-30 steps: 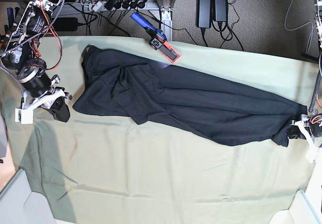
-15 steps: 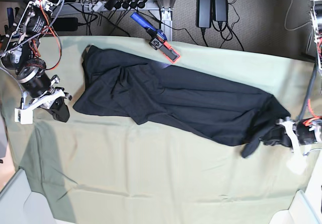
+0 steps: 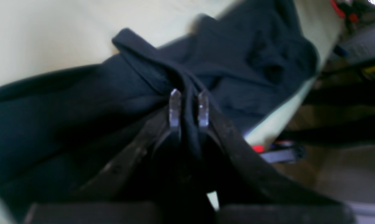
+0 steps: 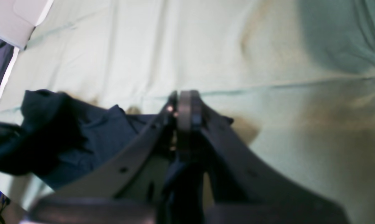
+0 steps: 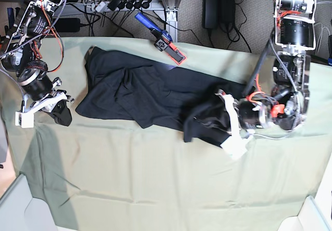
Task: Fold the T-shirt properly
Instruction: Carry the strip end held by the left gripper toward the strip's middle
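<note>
The left gripper (image 5: 220, 118) pinches a bunched edge of the black T-shirt (image 5: 140, 93) over the green cloth (image 5: 155, 179) — a thin grip that may slip, crumpling the fold. The right gripper (image 5: 61, 114) rests closed, empty. Nearby, an orange-and-blue tool (image 5: 163, 40) sits clear.
</note>
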